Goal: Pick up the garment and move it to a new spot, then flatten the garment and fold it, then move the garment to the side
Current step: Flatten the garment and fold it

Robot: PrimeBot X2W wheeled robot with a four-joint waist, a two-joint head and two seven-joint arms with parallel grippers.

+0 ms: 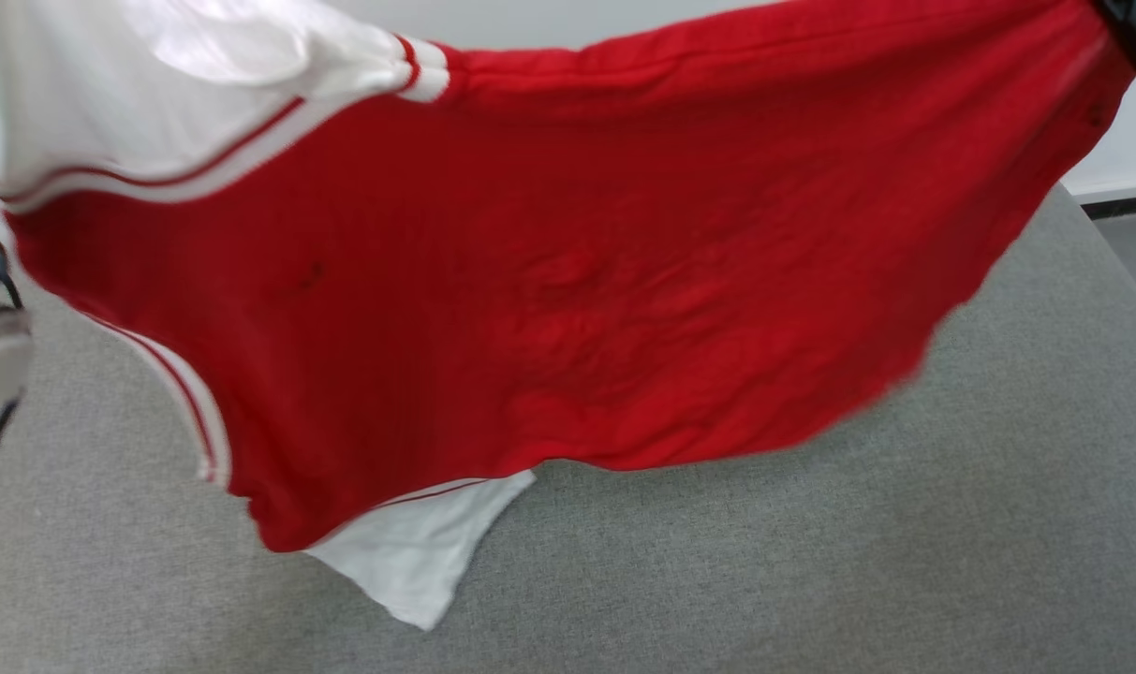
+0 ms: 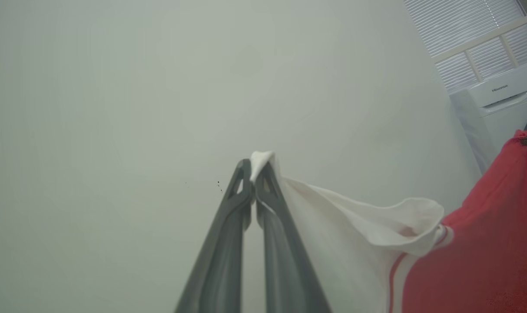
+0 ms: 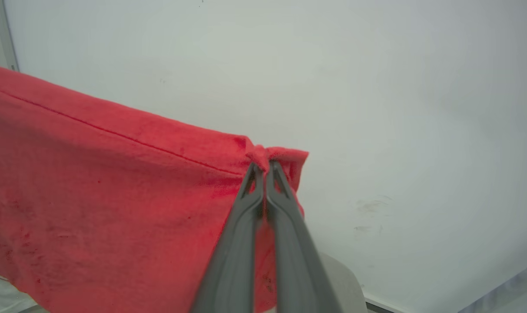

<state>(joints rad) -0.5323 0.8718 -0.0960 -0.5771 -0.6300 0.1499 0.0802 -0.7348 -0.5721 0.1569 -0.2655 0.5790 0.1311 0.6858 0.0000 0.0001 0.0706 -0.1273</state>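
Garment, count one: the garment (image 1: 568, 281) hangs in the air, stretched between your two claws, its red panel facing the head camera, above the grey padded surface (image 1: 811, 580).
Left gripper, count one: your left gripper (image 2: 253, 174) is pressed together on a bunch of white sleeve cloth, with a tuft poking past the tips.
Right gripper, count one: your right gripper (image 3: 265, 167) pinches a red corner beside the stitched hem.
Sleeves, count two, both white: the upper sleeve (image 1: 155, 94) sits at the left-hand grip. The lower sleeve (image 1: 418, 562) dangles lowest, and you cannot tell whether its tip touches the surface.
Step in hand, judged: you are carrying the cloth to its new spot, with flattening not yet begun.
Handling advice: hold both claws level and well apart so the top edge stays taut. Set the dangling sleeve down first, then draw the cloth away from it so the sleeve does not tuck under. Avoid pulling harder, because both pinches are small and could slip. Let go only once the cloth lies on the surface.
Background, count one each: a white appliance (image 2: 498, 100) and a window blind (image 2: 472, 39), both well apart from the work.
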